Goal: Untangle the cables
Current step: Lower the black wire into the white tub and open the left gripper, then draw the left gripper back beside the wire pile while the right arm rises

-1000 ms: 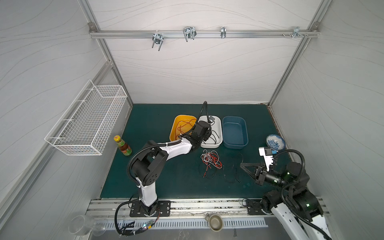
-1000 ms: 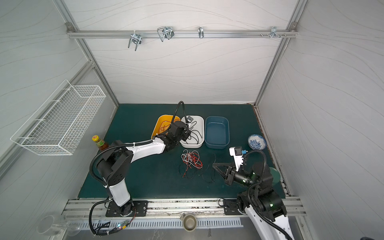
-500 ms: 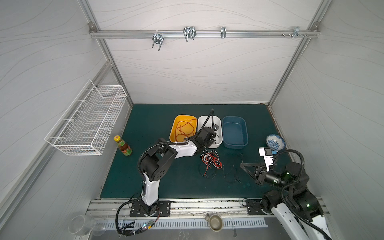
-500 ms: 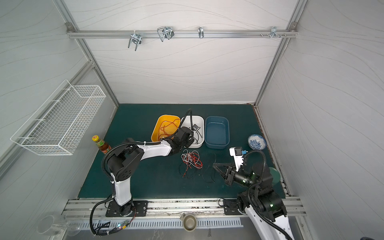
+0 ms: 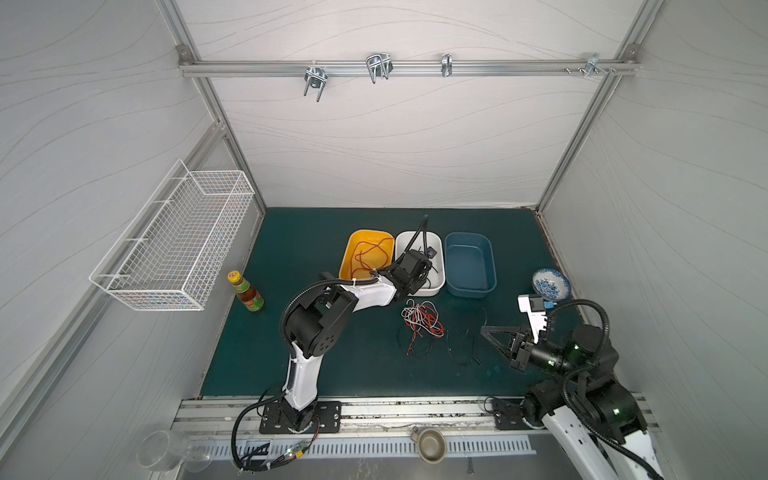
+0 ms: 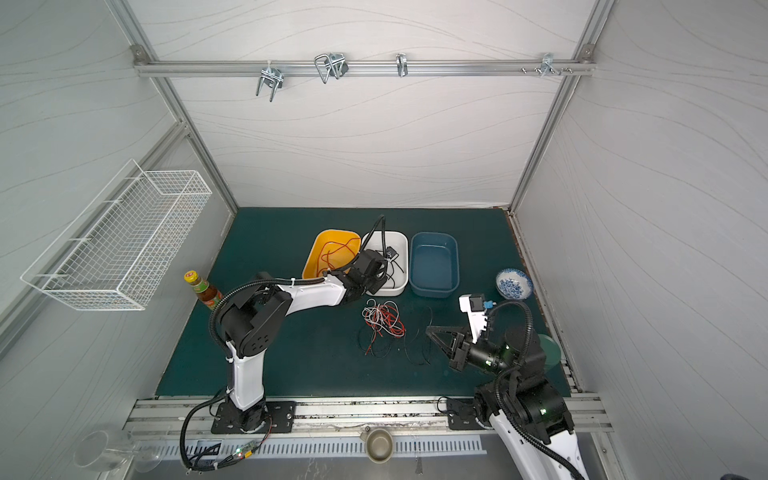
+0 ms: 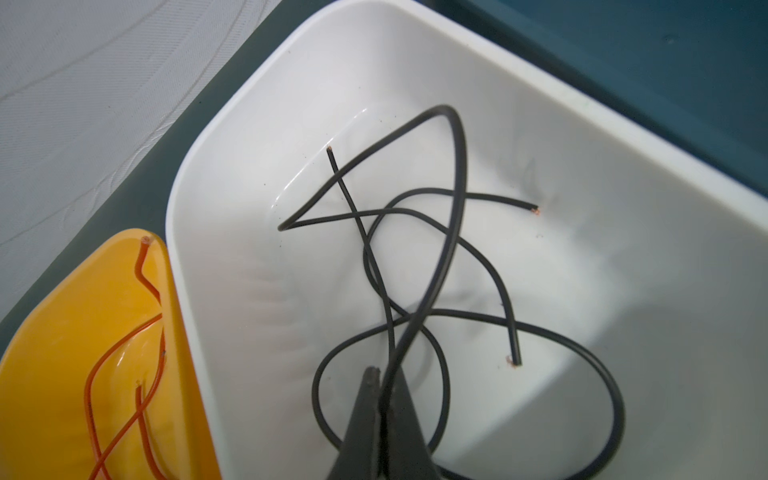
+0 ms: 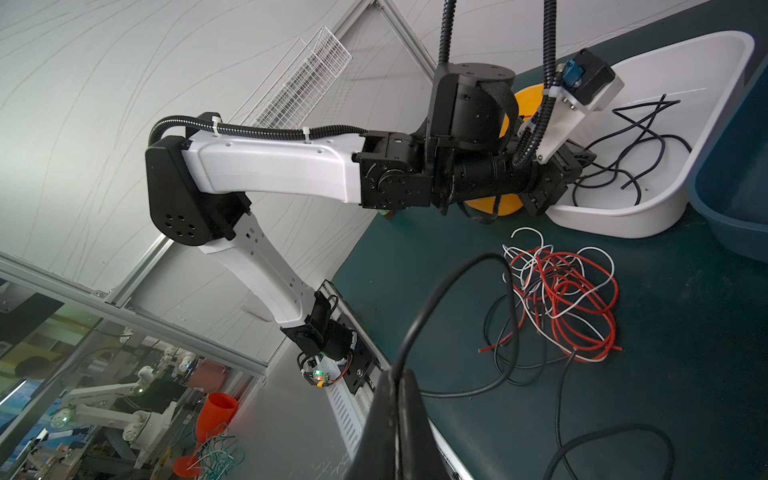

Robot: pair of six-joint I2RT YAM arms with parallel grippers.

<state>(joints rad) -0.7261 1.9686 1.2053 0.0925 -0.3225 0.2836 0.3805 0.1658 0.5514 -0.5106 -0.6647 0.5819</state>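
Note:
A tangle of red, white and black cables (image 5: 422,320) (image 6: 382,318) (image 8: 561,299) lies mid-mat. My left gripper (image 7: 382,376) is low inside the white bin (image 7: 249,124) (image 5: 417,239), shut on a black cable (image 7: 455,174) that arches up from its tips over other loose black cables on the bin floor. In both top views the wrist hides those jaws. A red cable (image 7: 141,332) (image 5: 370,253) lies in the yellow bin (image 5: 348,253). My right gripper (image 8: 395,376) (image 5: 484,330) hovers right of the tangle, shut on a black cable (image 8: 453,286) that loops down to the mat.
A blue bin (image 5: 469,266) stands right of the white one. A sauce bottle (image 5: 246,291) is at the mat's left edge, a patterned bowl (image 5: 551,283) at its right. A wire basket (image 5: 174,241) hangs on the left wall. More black cable (image 5: 461,349) lies before the right gripper.
The left arm's elbow swung right and folded, and its gripper dropped lower into the white bin with the black cable. The right arm has stayed still.

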